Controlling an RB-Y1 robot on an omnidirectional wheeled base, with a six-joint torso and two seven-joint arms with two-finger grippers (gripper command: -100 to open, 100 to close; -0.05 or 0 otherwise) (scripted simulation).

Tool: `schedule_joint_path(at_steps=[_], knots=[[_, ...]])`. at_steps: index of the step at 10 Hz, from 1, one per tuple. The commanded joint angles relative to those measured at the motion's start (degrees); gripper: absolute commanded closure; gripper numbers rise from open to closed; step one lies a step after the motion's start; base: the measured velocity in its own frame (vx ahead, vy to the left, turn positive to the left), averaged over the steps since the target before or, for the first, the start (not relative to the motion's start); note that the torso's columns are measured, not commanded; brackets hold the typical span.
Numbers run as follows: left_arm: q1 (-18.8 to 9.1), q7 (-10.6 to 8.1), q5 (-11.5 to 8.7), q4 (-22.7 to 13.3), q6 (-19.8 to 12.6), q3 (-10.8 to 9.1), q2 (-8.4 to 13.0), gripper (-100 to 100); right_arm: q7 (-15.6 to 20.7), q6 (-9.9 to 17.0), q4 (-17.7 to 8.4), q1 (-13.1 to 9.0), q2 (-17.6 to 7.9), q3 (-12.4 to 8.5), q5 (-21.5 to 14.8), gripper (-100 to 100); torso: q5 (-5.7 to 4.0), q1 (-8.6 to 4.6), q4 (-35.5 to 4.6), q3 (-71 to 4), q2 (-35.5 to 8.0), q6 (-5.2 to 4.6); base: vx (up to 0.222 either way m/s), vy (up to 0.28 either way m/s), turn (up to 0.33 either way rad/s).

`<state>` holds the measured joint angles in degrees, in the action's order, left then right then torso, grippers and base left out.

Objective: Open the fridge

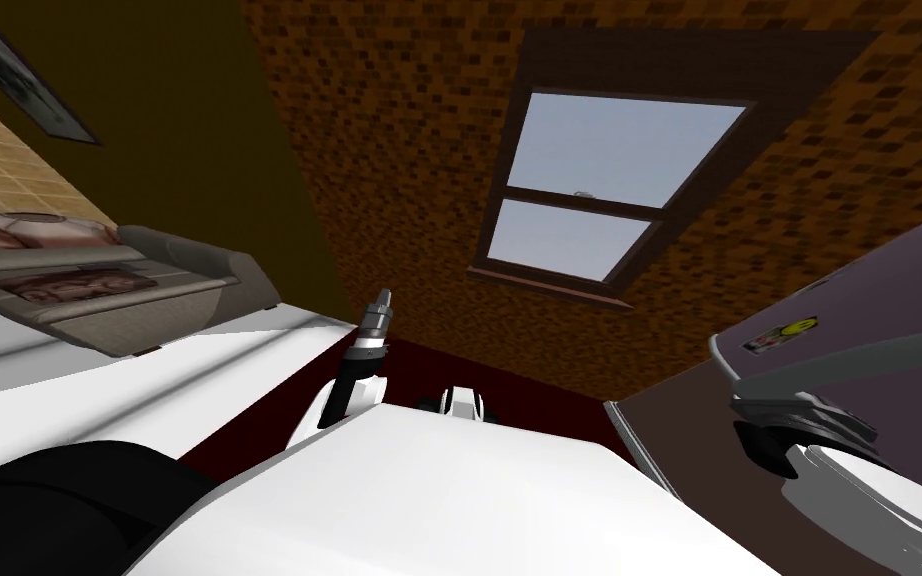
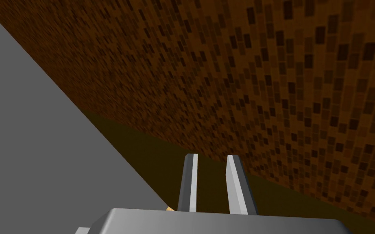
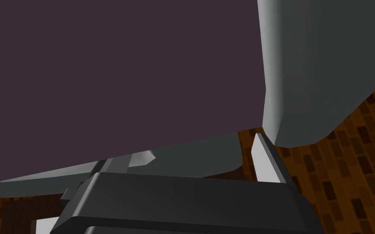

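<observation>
the fridge stands at my right, in the right corner of the head view, close by the right arm. its door is a flat, dull purple-grey panel with a thin lighter edge. a pale grey handle lies across it, a thick, smooth bar that curves round at one end.

just beside that curved end is a small sticker with a yellow-green smiley face at one end and a red and white patch at the other. any writing on it is too small to read.

in the right wrist view the door fills most of the frame and the handle's rounded end looms right in front. the right gripper has its jaws spread wide. one of its fingers has its tip just at the handle's rounded end, and the other is half hidden by a grey band along the panel's edge. i cannot tell whether either one presses on anything.

the left gripper is held up in front of my chest, well apart from the fridge. its jaws are close together with only a narrow gap, and they hold nothing.

ahead is a brown brick wall with a dark-framed window. a grey sofa stands off to my left.
</observation>
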<state>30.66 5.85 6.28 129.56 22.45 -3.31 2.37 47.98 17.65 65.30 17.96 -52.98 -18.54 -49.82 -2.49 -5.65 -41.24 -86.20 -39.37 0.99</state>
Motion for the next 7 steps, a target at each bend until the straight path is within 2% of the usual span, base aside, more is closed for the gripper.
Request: schedule_joint_path(at_steps=[1, 2, 3, 4, 5, 6, 7], knots=[[-0.01, 0.0, 0.0, 0.01, 0.0, 0.01, 0.0, 0, 1.0, 2.7, 1.74, -0.73, -1.94, 2.22, 1.41, 100, -0.06, 0.93, 0.06, 0.22, -0.26, -0.07, 0.174, 0.174, -0.255], [0.0, 0.0, 0.0, 0.01, 0.01, 0.01, 0.0, 0, 1.0, 2.7, 1.74, -0.73, -1.94, 2.22, 1.41, 100, 0.12, 1.52, -0.04, 0.47, -0.66, -0.26, 0.236, 0.12, -0.131], [0.0, 0.0, 0.0, 0.01, 0.01, 0.01, 0.0, 0, 1.0, 2.7, 1.74, -0.73, -1.94, 2.22, 1.41, 100, 0.21, 1.54, -0.12, 0.61, -0.89, -0.29, 0.16, 0.039, -0.013], [-0.02, 0.0, 0.0, 0.01, 0.0, 0.01, 0.0, 0, 1.74, 4.51, 3.08, -1.32, -3.53, 3.85, 2.59, 100, 0.25, 1.08, -0.26, 0.74, -1.22, -0.16, 0.199, 0.087, -0.227], [0.0, 0.0, 0.0, 0.01, 0.0, 0.0, 0.0, 0, 1.74, 4.51, 3.08, -1.32, -3.53, 3.85, 2.59, 100, 0.44, 1.24, -0.28, 0.62, -1.04, -0.26, 0.197, 0.08, -0.169], [-0.01, 0.0, 0.0, 0.01, 0.0, 0.0, 0.0, 0, 2.48, 6.32, 4.42, -1.92, -5.12, 5.49, 3.77, 100, 0.56, 1.37, -0.26, 0.54, -1.0, -0.21, 0.25, 0.112, -0.276], [0.0, 0.0, 0.0, 0.01, 0.0, 0.0, 0.0, 0, 2.48, 6.32, 4.42, -1.92, -5.12, 5.49, 3.77, 100, 0.76, 1.75, -0.22, 0.38, -0.77, -0.25, 0.223, 0.105, -0.154]])
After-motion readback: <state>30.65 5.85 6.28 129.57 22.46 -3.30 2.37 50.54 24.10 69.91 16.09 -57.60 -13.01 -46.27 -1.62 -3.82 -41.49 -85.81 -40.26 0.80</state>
